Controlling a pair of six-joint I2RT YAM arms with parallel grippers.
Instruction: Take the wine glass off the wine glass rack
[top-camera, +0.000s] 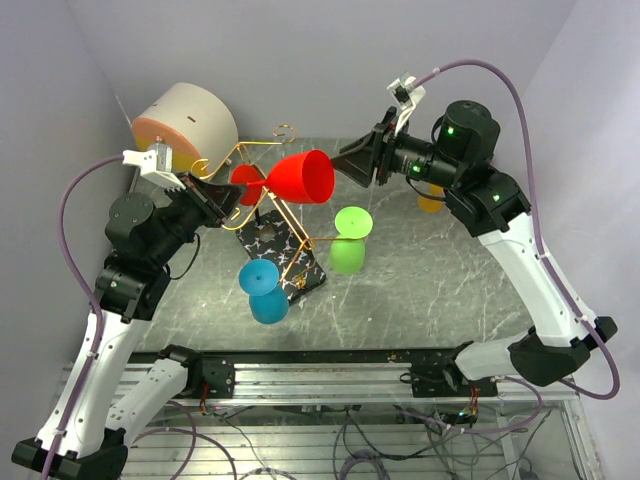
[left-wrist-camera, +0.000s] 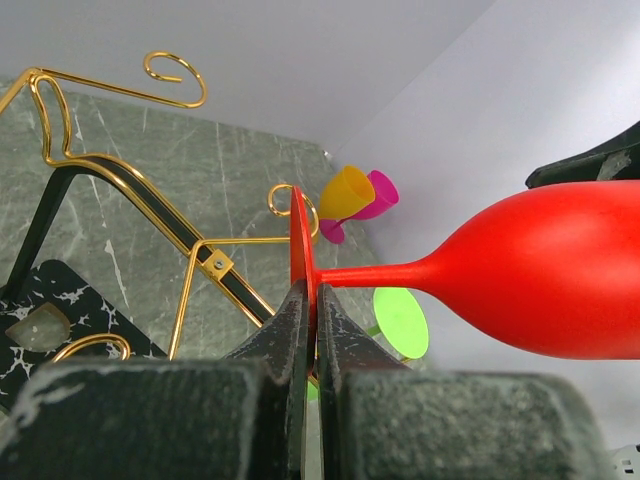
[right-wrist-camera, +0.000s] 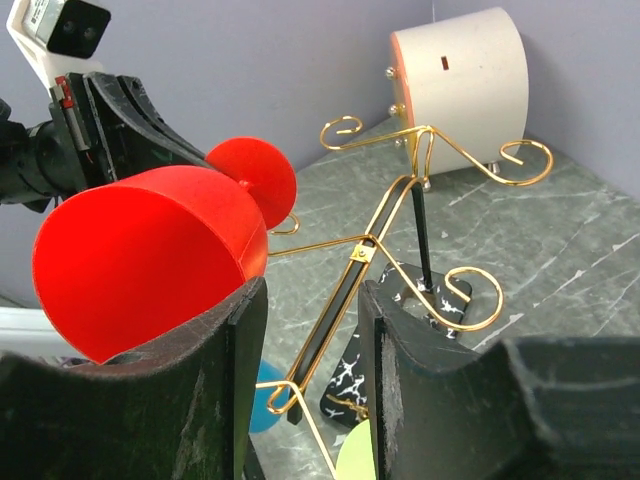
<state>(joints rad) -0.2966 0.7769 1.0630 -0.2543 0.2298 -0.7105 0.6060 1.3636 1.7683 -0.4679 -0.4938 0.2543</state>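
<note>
Top view: your left gripper (top-camera: 232, 200), left of centre, is clamped on the foot of the red wine glass (top-camera: 300, 177). The glass lies sideways at upper centre, its mouth facing the right gripper (top-camera: 350, 162). The wine glass rack (top-camera: 270, 240) stands just below.

Left wrist: the fingers (left-wrist-camera: 295, 330) pinch the foot disc at lower centre. The foot sits beside a gold curl of the rack; possibly touching, hard to tell.

Right wrist: the jaws are partly open and grip nothing. The bowl sits at the left of the frame, outside them.
</note>
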